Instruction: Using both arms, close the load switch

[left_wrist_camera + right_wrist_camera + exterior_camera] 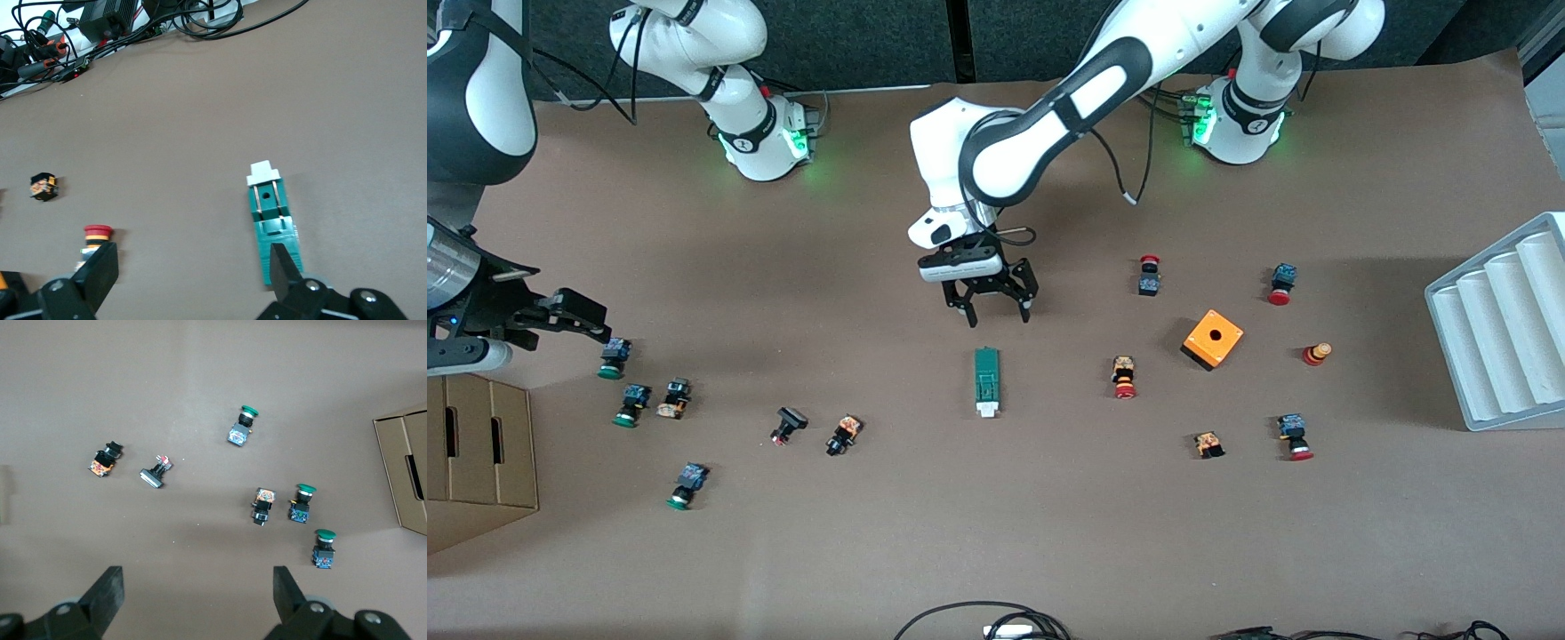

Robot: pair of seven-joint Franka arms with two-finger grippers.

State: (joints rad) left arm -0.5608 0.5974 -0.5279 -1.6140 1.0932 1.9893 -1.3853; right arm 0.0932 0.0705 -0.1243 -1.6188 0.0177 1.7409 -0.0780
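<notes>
While front view hides it, left wrist shows load switch [272,223] slots, perhaps contacts.

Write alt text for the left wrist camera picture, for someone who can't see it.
The open left gripper hangs over a brown table, one finger above the near end of the dark-green load switch. A red-capped button lies beside the other finger; cables run along the table's edge.

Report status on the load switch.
Left gripper open over load switch. Right gripper open, waiting by green buttons. Switch untouched, nothing blocking.
</notes>
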